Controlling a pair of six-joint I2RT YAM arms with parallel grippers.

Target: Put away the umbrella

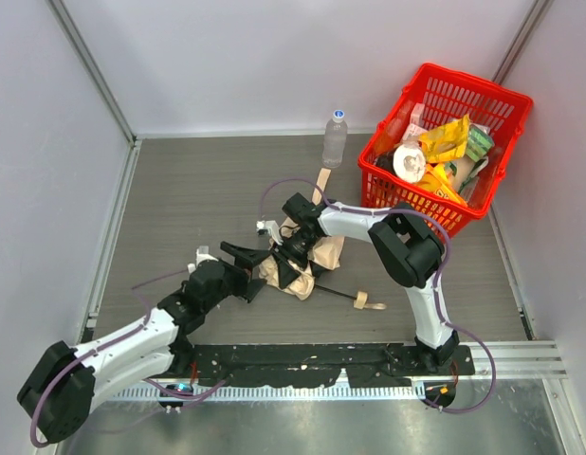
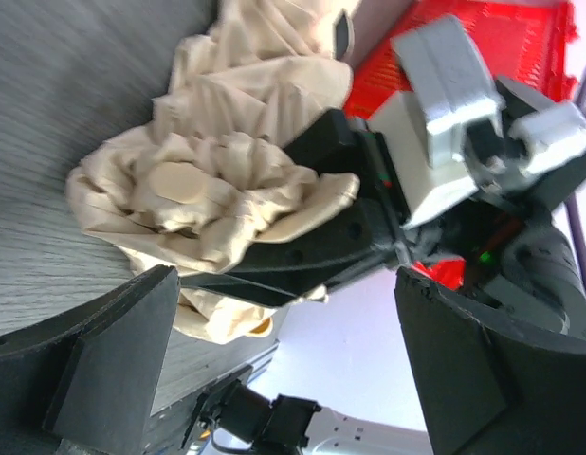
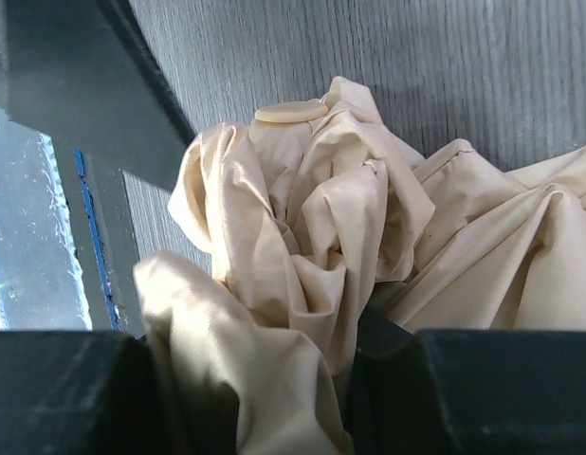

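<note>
**Thin pinch on loose cloth is inviting a slip**

The right gripper [image 3: 274,365] is pinching a bunched fold of the umbrella [image 3: 312,237] between its partly closed fingers [image 3: 65,389]. It is gripping only cloth, not anything rigid. If that arm lifts or drags from here, the fabric is likely to slide out of the pinch. The canopy could also be spilling open under the weight of the shaft [image 1: 336,292] and handle [image 1: 369,303].

The left gripper [image 1: 238,254] is hovering with its jaws spread wide and holding nothing. It is facing the crumpled canopy and sitting very near the right gripper's black fingers [image 2: 312,218]. Closing in carelessly risks the two grippers knocking together, or the left one catching another loose fold.

The umbrella is lying crumpled mid-table, its bunched cloth sitting between the two grippers. The shaft is running out toward the right near side, with the handle well apart from both. The red basket [image 1: 506,104] is standing farther off, at the back right.
</note>
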